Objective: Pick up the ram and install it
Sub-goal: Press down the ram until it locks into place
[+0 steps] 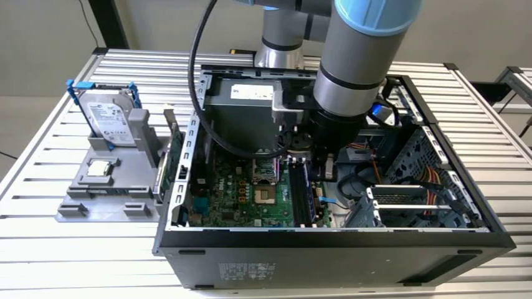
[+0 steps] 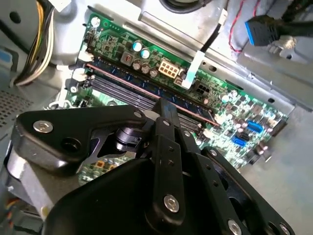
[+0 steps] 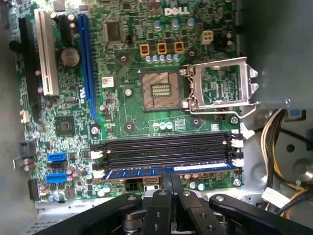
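Slatted aluminium worktable (image 1: 66,249) carries the open black computer case (image 1: 332,249), and we see the arm reaching down inside it. On progress, we judge the slim blue-edged ram stick (image 3: 168,172) already standing in the outermost black slot of the green motherboard (image 3: 122,117), with the black gripper (image 3: 171,183) right over it, its fingers drawn together at the stick's upper edge. Whether they pinch it or just press, and whether the white end latches (image 3: 238,163) have clicked, we cannot tell.
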### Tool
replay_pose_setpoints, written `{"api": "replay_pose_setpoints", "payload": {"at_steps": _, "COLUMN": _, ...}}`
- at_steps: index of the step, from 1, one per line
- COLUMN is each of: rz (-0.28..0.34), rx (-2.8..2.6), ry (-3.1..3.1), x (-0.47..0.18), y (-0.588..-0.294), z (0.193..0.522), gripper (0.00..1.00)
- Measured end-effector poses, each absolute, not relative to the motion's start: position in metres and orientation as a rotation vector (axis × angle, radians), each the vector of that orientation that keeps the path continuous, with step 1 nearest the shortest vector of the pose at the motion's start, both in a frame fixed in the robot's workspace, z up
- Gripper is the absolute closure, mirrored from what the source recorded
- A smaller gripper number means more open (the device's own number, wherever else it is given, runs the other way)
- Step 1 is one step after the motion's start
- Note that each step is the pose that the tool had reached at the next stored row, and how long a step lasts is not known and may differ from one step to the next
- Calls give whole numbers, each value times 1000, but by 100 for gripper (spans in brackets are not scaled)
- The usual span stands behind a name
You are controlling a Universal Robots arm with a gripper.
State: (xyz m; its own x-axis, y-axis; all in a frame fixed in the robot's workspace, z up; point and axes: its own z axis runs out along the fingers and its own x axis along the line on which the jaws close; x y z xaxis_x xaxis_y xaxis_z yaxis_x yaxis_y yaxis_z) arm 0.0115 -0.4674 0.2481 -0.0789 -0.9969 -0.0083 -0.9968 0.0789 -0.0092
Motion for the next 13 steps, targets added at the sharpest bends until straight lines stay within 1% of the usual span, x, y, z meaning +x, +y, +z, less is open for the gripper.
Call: {"api": "replay_pose_setpoints", "payload": {"at_steps": 13, "rz": -1, "rx": -2231, "ry": 2195, "x": 12, "y": -467, "z": 241, "gripper": 100}}
